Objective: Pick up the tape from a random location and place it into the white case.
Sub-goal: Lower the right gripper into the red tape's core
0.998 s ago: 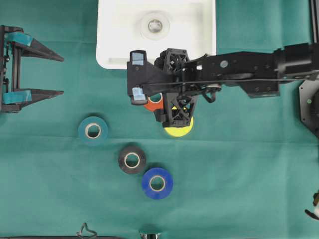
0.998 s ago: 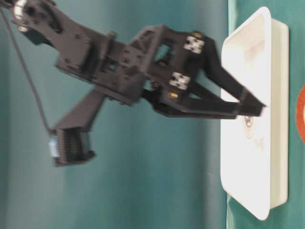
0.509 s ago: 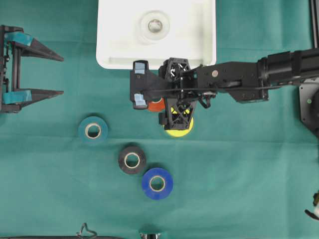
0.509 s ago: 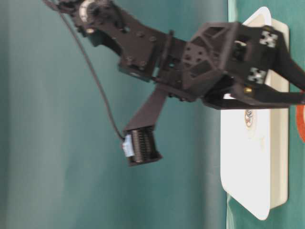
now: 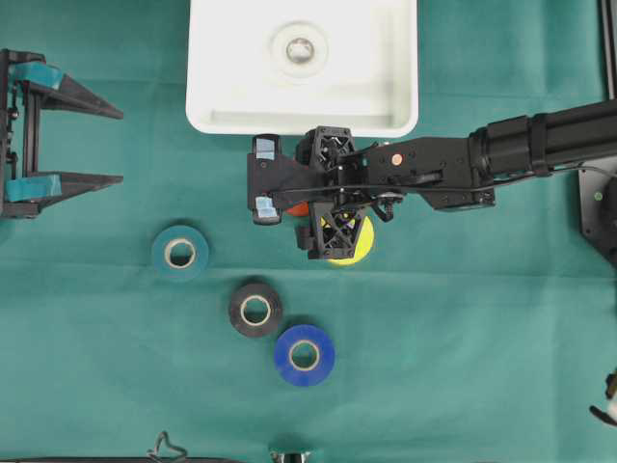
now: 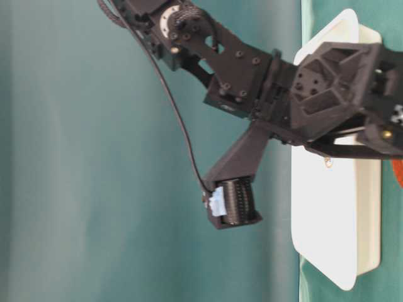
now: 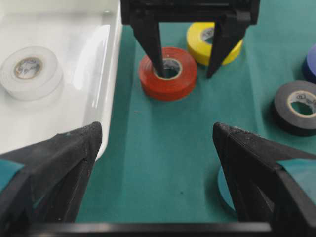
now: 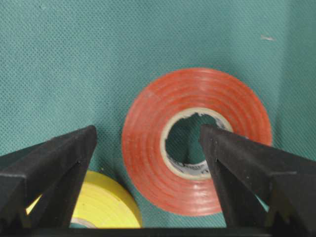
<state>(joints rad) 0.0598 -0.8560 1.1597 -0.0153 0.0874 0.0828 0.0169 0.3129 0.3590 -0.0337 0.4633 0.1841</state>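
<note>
A red tape roll lies flat on the green cloth just in front of the white case. My right gripper is open and low over it. One finger stands in the roll's hole and the other outside, between the red roll and a yellow roll. A white tape roll lies inside the case. My left gripper rests open and empty at the far left.
More rolls lie on the cloth: teal, black and blue. The yellow roll sits close beside the red one. The right arm reaches in from the right across the case's front edge.
My right gripper has come straight down onto the red roll, jaws staying wide. The left arm and all rolls have not moved.
</note>
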